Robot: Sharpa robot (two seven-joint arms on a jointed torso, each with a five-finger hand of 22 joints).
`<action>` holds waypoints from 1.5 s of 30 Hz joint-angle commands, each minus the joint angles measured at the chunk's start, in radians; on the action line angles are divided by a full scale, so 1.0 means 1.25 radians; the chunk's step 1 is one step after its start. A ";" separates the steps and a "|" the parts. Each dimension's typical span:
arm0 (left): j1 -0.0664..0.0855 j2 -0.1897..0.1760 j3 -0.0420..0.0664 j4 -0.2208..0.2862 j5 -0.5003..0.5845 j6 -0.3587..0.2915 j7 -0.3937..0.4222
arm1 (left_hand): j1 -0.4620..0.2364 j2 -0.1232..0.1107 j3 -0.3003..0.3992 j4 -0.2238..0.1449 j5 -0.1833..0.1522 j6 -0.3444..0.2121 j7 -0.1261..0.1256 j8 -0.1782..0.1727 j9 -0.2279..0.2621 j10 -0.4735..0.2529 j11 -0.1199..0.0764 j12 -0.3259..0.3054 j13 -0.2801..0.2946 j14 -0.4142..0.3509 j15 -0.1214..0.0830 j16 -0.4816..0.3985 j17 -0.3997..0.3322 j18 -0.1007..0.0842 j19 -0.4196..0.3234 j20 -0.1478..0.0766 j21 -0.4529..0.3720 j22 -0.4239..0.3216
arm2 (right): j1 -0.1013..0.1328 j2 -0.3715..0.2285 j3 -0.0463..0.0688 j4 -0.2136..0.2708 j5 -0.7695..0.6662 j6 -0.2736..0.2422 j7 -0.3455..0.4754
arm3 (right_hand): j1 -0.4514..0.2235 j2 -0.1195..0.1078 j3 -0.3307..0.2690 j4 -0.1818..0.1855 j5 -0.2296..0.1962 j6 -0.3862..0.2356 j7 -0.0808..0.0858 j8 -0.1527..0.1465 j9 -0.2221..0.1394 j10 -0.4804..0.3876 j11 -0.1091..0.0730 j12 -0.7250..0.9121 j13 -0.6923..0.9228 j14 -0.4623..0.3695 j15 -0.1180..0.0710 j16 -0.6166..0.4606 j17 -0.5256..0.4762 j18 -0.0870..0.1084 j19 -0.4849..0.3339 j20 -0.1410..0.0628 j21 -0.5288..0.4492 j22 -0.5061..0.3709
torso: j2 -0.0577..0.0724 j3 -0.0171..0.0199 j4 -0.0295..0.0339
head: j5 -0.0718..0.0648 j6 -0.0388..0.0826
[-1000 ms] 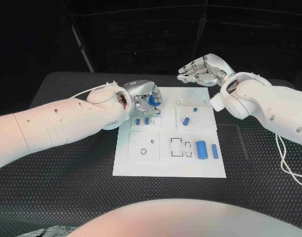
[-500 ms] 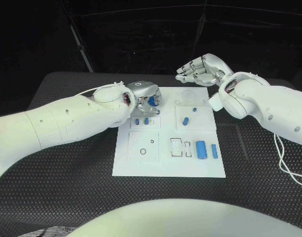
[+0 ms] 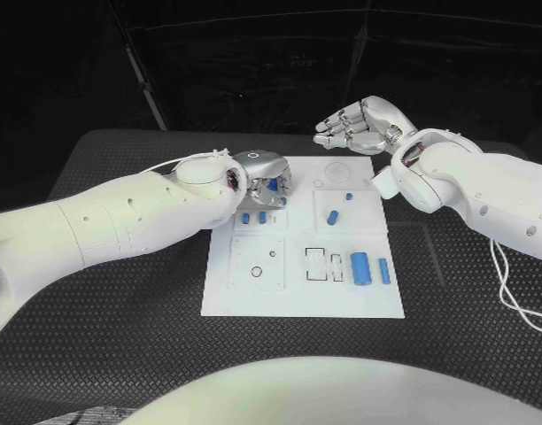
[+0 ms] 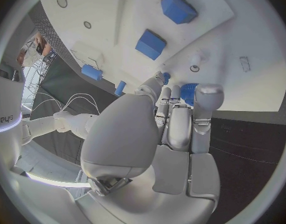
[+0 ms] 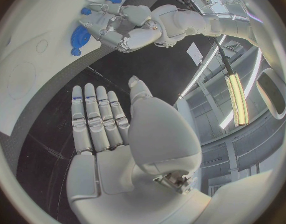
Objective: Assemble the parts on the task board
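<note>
Here, small blue part (image 4: pixel 188 92) pinched in left robot hand (image 3: pixel 262 178) above task board (image 3: pixel 303 301); right robot hand (image 3: pixel 360 124) empty, fingers apart

A black, textured surface (image 3: pixel 118 301) carries a white task board (image 3: pixel 299 299) lying flat at its middle. A thin white cable (image 3: pixel 516 297) trails across the surface near its right edge.

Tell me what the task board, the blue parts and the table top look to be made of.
Task board: likely matte white plastic; flat, even, with cut recesses.
Blue parts: probably smooth plastic; uniform colour, soft sheen.
Table: a black textured mat, perhaps rubber or foam; fine repeating pattern, no glare.
</note>
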 commanded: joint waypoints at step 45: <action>-0.005 -0.017 0.004 0.009 -0.016 -0.016 0.020 | 0.001 0.002 0.165 -0.045 0.001 0.095 0.008 -0.023 -0.010 0.146 -0.007 -0.087 0.003 0.021 0.006 0.030 0.001 -0.022 0.019 0.002 0.097 0.097 | 0.001 0.005 0.000 -0.001 0.003 0.007 0.009 | -0.002 0.005 -0.002 0.000 0.005 0.007 0.006 -0.005 0.000 -0.001 0.001 0.005 -0.001 0.002 -0.001 -0.004 -0.001 0.004 0.006 -0.001 -0.006 -0.001 | -0.001 -0.0003 0.0010 | 0.000 0.000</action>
